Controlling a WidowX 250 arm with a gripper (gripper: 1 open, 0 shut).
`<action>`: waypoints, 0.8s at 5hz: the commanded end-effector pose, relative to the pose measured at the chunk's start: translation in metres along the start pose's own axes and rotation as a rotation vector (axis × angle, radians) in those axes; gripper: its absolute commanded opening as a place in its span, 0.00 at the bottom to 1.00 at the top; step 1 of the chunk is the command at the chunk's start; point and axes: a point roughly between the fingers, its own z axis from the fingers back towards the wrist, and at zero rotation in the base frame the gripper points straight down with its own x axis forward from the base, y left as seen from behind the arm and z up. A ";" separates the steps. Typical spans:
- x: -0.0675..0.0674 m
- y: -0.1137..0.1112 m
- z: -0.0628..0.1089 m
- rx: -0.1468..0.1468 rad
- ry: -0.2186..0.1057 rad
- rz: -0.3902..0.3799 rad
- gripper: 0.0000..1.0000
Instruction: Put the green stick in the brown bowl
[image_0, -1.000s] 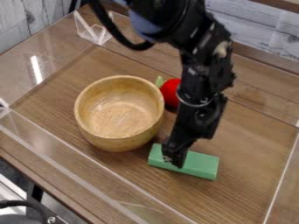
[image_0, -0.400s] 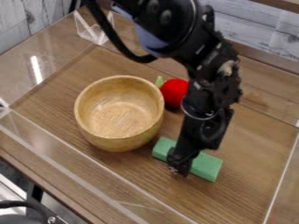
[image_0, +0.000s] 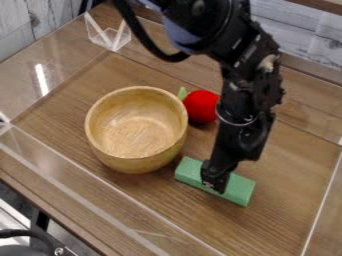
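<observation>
Here, a pinch could skid the stick

The gripper (image_0: 215, 182) stands straight down with jaws spread over the green stick (image_0: 214, 184), which lies flat on the table right of the brown bowl (image_0: 135, 127). An off-centre close might push the block sideways, or tip it on lifting.

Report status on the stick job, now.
Gripper open, pointing down over the green stick. Stick flat on the table, not lifted. Brown bowl empty, beside it. Nothing blocking.
</observation>
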 end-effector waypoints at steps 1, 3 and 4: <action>0.005 0.006 -0.006 0.037 -0.029 0.011 1.00; 0.011 -0.001 0.009 0.059 -0.037 -0.015 0.00; 0.015 -0.003 0.032 0.087 -0.023 -0.041 0.00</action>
